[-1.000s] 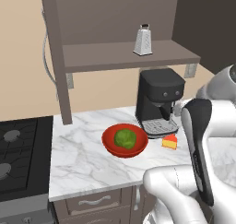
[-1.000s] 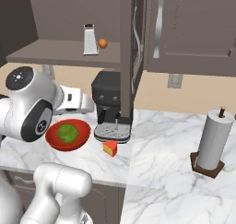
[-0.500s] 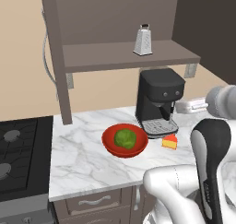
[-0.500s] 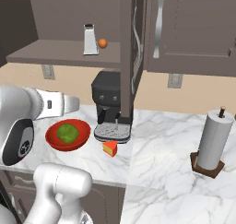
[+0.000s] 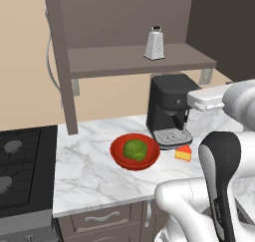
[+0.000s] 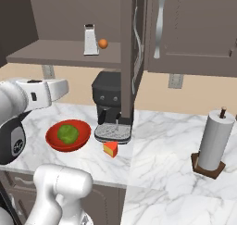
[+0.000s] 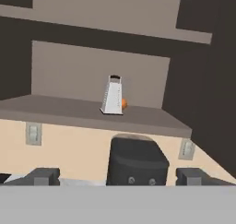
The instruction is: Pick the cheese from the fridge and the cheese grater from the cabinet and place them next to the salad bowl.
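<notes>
The cheese grater (image 5: 154, 43) stands upright on the cabinet shelf (image 5: 124, 62), also seen as the grater (image 6: 90, 40) and straight ahead as the grater (image 7: 112, 95). The cheese (image 5: 183, 153) lies on the counter just right of the red salad bowl (image 5: 134, 151), in front of the coffee machine; from the other side they show as cheese (image 6: 110, 148) and bowl (image 6: 68, 135). My gripper (image 7: 119, 179) is open and holds nothing. Its white hand (image 5: 206, 99) hovers above the counter in front of the coffee machine, below shelf level. The fridge is out of view.
A black coffee machine (image 5: 167, 111) stands under the shelf, between my hand and the wall. A small orange ball (image 6: 103, 43) sits beside the grater. A stove (image 5: 15, 161) lies left of the counter. A paper towel roll (image 6: 214, 143) stands at the right.
The arm has folded down and the hand has risen slightly, now facing the shelf. The jaws stayed open. Cheese, bowl and grater have not moved.
</notes>
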